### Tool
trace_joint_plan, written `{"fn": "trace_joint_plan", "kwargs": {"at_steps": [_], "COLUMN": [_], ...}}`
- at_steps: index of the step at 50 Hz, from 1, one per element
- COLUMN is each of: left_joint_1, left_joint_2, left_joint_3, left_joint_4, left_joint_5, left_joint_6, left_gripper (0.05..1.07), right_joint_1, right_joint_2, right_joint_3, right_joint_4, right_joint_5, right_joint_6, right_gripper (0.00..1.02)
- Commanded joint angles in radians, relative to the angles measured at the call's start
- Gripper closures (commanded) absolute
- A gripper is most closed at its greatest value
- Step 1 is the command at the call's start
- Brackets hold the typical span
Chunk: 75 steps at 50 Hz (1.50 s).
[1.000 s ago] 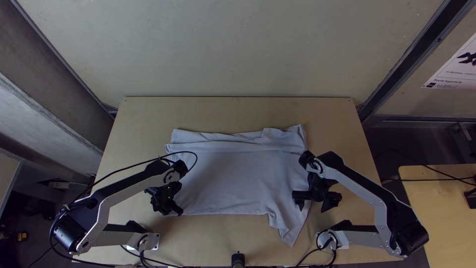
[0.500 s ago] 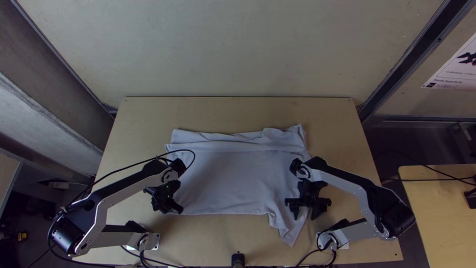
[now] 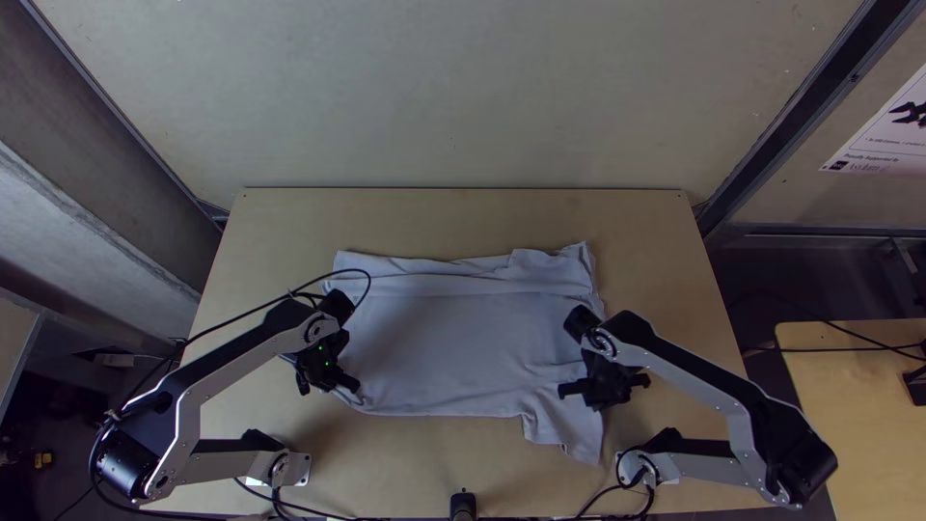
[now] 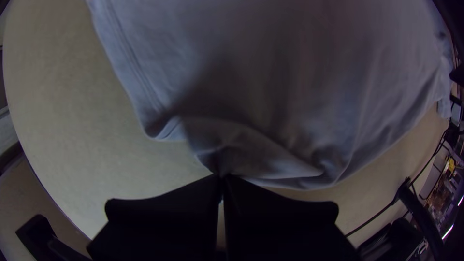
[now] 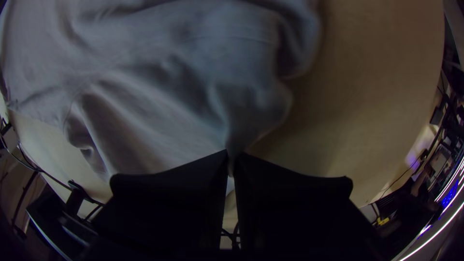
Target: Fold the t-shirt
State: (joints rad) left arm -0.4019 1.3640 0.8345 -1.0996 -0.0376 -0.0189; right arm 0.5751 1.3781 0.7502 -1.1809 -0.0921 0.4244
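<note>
T-shirt [image 3: 453, 338] is gripped in left hand [image 3: 330, 384] and right hand [image 3: 605, 397], apparently along its near side.

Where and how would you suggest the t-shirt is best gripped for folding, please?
I'd pinch the t-shirt near both ends of its near edge, coming from the robot's side: its body lies broadly flat, and that loose edge faces the robot. The left gripper and right gripper are shut on cloth around there, which seems a sensible hold.

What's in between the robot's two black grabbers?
The t-shirt, mostly flat on the table between the left gripper and right gripper; the top view shows it.
</note>
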Motion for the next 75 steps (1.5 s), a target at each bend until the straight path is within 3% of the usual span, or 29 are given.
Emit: {"fn": "trace_joint_plan", "kwargs": {"at_steps": [1,12,18,42,75], "left_joint_1": [0.029,0.164,0.23,0.258,0.313], "left_joint_2": [-0.043,-0.074,-0.072,0.014,0.391], "left_joint_3": [0.026,0.037,0.077,0.267,0.696], "left_joint_4": [-0.009,-0.016,-0.043,0.02,0.052], "left_joint_5": [0.007,0.008,0.008,0.008,0.008], "left_joint_6": [0.004,0.1,0.135,0.145,0.201], "left_gripper": [1.04,1.04,1.04,1.04,1.04], "right_joint_1": [-0.063,-0.224,-0.27,-0.316,-0.405], "right_joint_2": [-0.05,-0.071,-0.067,0.091,0.553], "right_joint_3": [0.037,0.089,0.149,0.423,0.911], "right_joint_4": [-0.054,-0.075,-0.075,-0.075,-0.063], "right_joint_5": [0.028,0.08,0.084,0.091,0.1], "right_joint_6": [-0.022,-0.111,-0.122,-0.127,-0.18], "right_gripper": [0.99,0.99,0.99,0.99,0.99]}}
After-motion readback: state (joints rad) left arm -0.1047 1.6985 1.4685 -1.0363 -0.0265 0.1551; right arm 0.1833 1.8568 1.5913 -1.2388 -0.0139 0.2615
